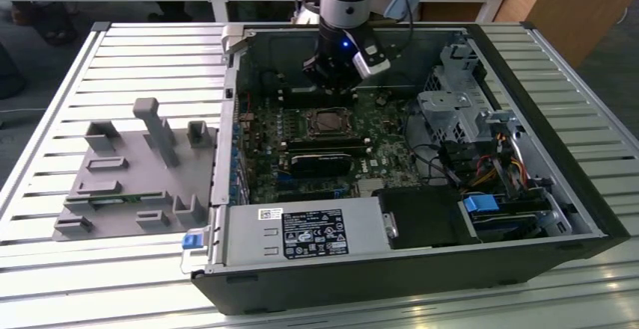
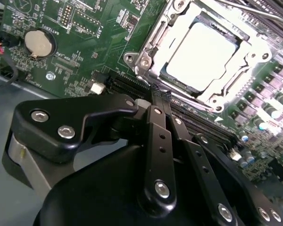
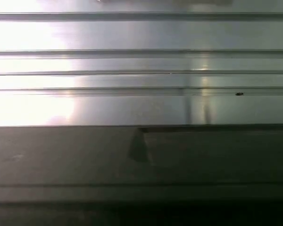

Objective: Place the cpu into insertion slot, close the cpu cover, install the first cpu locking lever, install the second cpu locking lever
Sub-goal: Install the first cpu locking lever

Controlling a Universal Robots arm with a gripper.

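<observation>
Gripper (image 2: 156,94) seen in the second wrist view with its black fingers (image 2: 155,141) pressed together, nothing held between them; tips poised just beside the socket's near edge. In the exterior view the gripper (image 1: 334,90) is hung over the green circuit board (image 1: 390,157) inside the open computer case (image 1: 559,194). The cpu (image 2: 203,54) is seated in the insertion slot (image 2: 146,61), pale face framed by the cpu cover (image 2: 254,52). A grey fixture block (image 1: 130,187) is set on the slatted table (image 1: 60,82), well apart.

The cpu (image 2: 205,54) lies in the insertion slot (image 2: 146,60); the gripper (image 2: 159,94) hangs just beside it.
</observation>
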